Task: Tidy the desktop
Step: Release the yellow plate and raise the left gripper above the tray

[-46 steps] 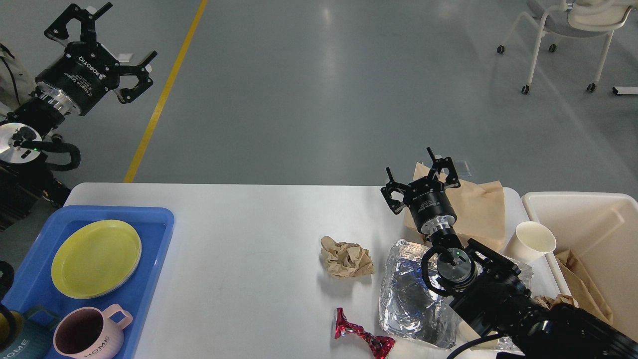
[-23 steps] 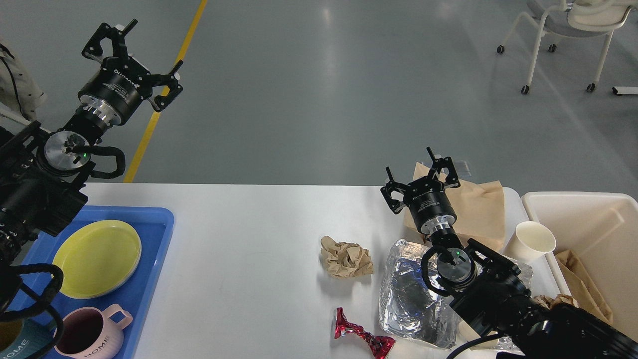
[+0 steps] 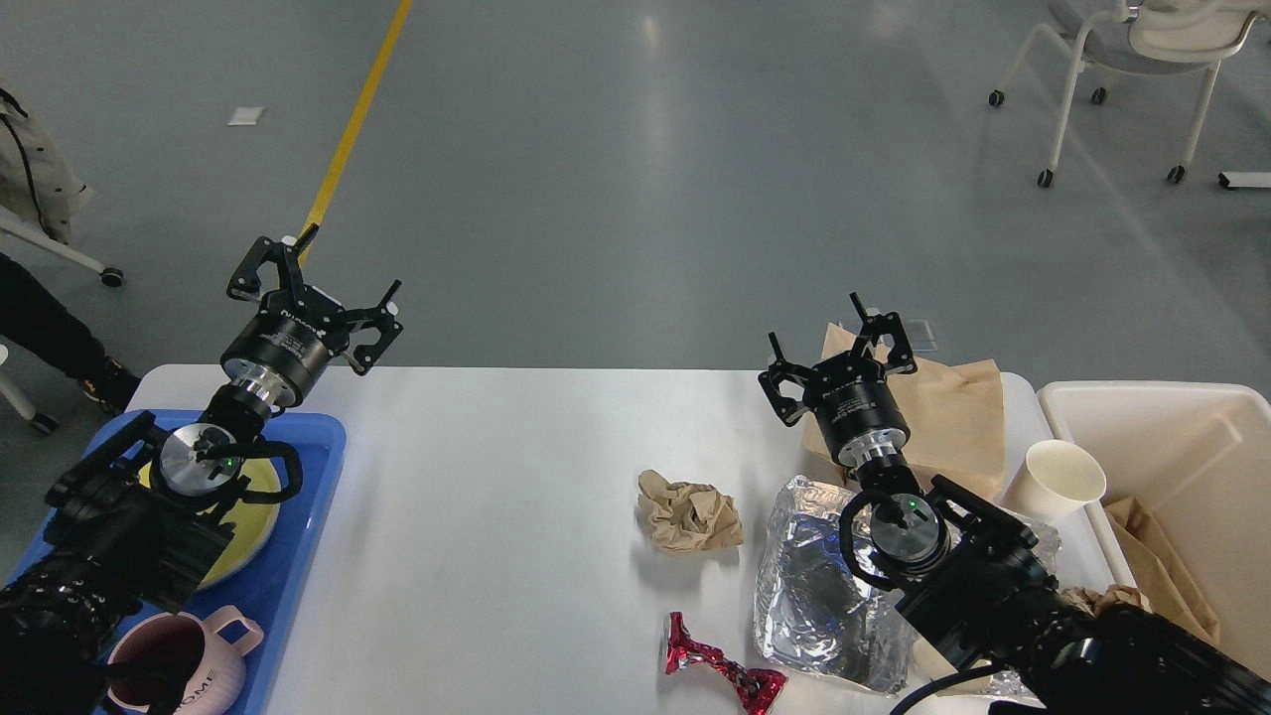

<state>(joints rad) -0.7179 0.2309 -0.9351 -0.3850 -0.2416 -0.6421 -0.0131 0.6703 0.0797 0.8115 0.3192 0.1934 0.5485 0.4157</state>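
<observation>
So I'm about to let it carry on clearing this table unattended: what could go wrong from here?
The paper cup stands beside the right arm near the desktop edge; a sideways swing could tip it over.
The left arm hangs low above the yellow plate and pink mug in the blue tray; dropping further might knock them.
The crumpled foil lies partly under the right arm and could get dragged.
</observation>
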